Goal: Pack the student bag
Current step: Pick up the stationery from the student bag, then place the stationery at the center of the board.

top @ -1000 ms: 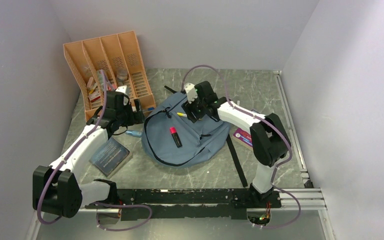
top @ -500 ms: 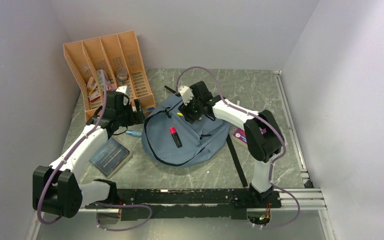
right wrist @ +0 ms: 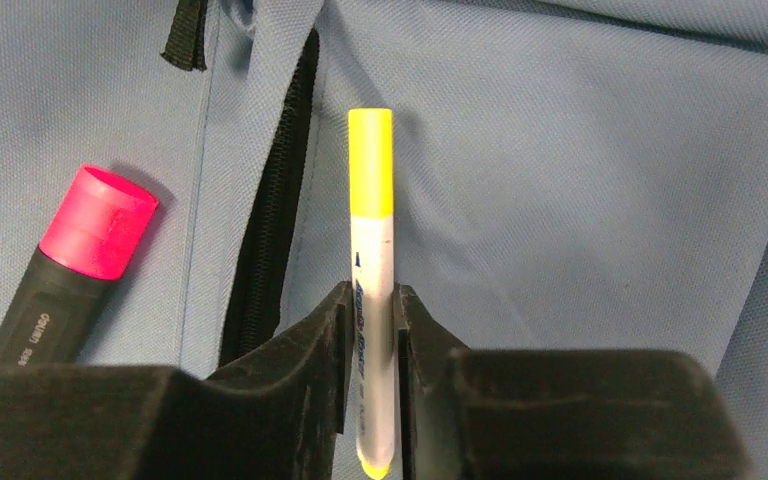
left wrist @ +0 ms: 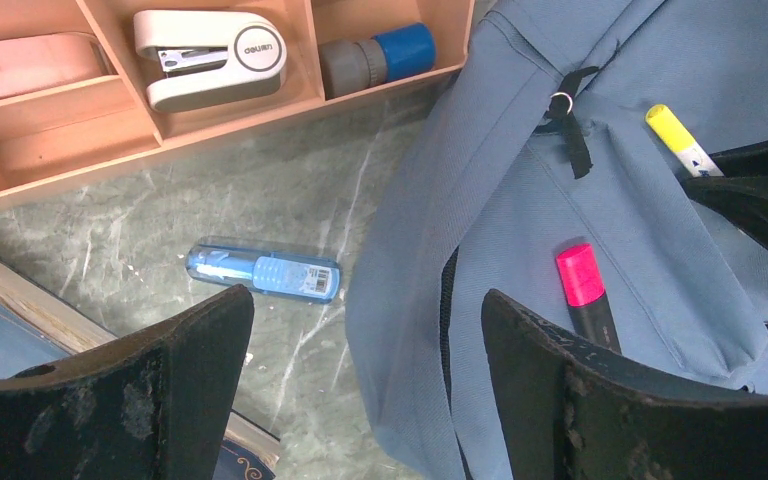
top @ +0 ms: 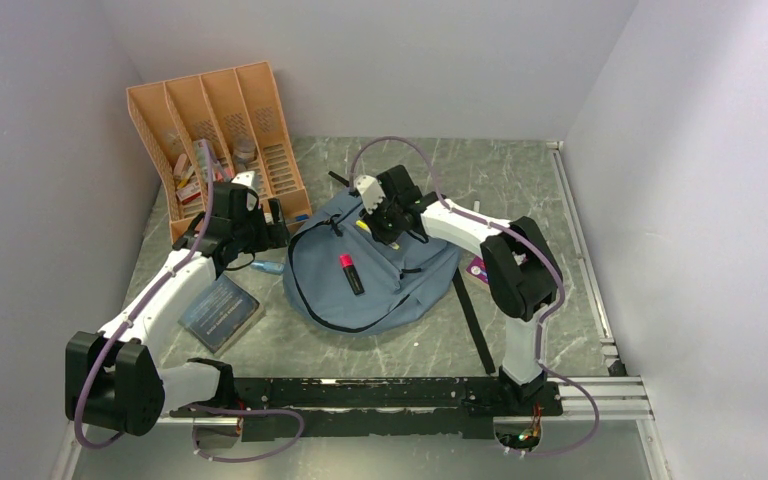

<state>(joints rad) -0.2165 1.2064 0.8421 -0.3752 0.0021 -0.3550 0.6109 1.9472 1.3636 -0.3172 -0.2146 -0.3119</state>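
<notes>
My right end effector (right wrist: 370,305) has shifted left over the student bag (right wrist: 580,200) and now grasps a yellow-capped pen (right wrist: 371,200); my left end effector (left wrist: 362,320) hangs released.

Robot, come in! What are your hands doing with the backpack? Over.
Right gripper shut on yellow marker, over the student bag. Left gripper open, empty. Pink highlighter lies on the bag. Over.

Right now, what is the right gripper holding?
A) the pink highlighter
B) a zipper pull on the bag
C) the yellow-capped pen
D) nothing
C: the right gripper pinches the yellow-capped pen by its barrel over the student bag; the pink highlighter lies free beside it.
</notes>
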